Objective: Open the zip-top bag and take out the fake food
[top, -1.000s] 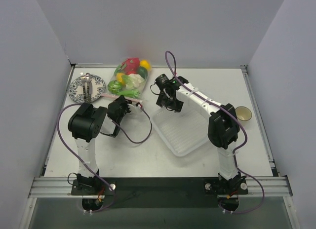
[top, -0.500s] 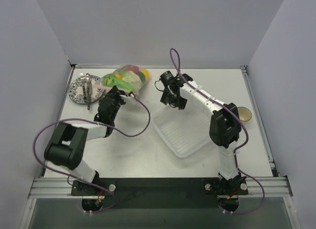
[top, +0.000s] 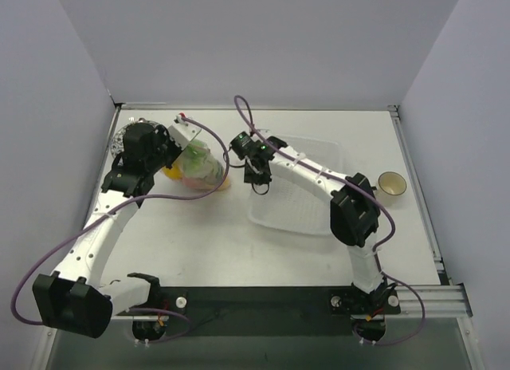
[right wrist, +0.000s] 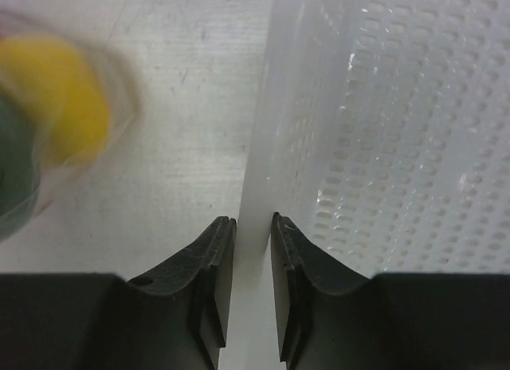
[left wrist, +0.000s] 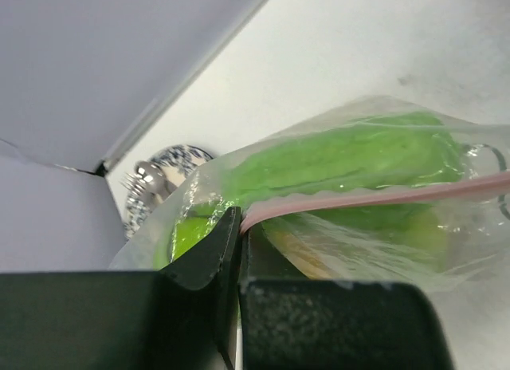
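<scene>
Because the left claw [left wrist: 239, 226] is clenched on one end of the pink zip strip [left wrist: 374, 196], the clear, crinkly plastic zip-top bag [top: 199, 161] hangs away from it toward the lower right in the overhead view. The bag sits upper left of centre over the white table [top: 223, 226]. Whether its lower end rests on that surface I cannot tell.

In the left wrist view the strip runs out of the jaws toward the right edge of the frame, nearly level. The glossy plastic fake food [left wrist: 351, 159], a green piece foremost, is packed just behind it.

The right claw [right wrist: 253, 226] lies just right of the bag, but it is part open around the rim of the rigid clear perforated rectangular tray [right wrist: 398, 131], not gripping it. I judge that opening turns on a second grip at the strip's far end, which points toward the right arm, the nearer one.

Room is tight: a blue-patterned plate [left wrist: 182, 157] lies close behind the left arm and the tray is beside the bag. A small tan cup [top: 392, 183] stands well apart at right.
</scene>
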`<state>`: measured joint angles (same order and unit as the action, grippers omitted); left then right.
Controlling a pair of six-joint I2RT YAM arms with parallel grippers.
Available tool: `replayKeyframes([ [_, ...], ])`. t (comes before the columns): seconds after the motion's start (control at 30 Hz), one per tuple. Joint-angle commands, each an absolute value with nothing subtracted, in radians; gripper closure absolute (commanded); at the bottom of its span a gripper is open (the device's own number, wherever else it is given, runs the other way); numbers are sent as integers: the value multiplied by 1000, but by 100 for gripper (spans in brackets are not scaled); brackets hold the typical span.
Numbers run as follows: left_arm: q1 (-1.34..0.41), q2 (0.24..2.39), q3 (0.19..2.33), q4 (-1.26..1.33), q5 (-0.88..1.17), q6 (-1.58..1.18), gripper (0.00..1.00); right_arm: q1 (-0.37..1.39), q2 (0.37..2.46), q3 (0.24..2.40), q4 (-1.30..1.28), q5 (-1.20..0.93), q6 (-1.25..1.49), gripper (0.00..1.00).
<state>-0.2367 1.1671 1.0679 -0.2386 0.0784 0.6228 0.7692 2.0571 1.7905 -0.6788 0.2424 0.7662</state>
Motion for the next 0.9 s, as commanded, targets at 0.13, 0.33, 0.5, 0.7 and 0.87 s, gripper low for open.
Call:
replayKeyframes([
  [0.13,-210,1121,1176,-647,274,450,100,929,1856,1481,-588,250,594,77],
  [0.33,-206,1134,1242,-705,330,436,100,956,1659,1300,-471,287,481,40],
  [0.5,-204,1176,1432,-859,386,498,100,953,1453,1198,-290,253,315,30],
  [0.7,-212,1209,1620,-1043,433,572,100,965,1220,908,324,94,91,32],
  [0.87,-213,1187,1669,-1098,426,613,100,950,1189,880,488,-122,0,31],
])
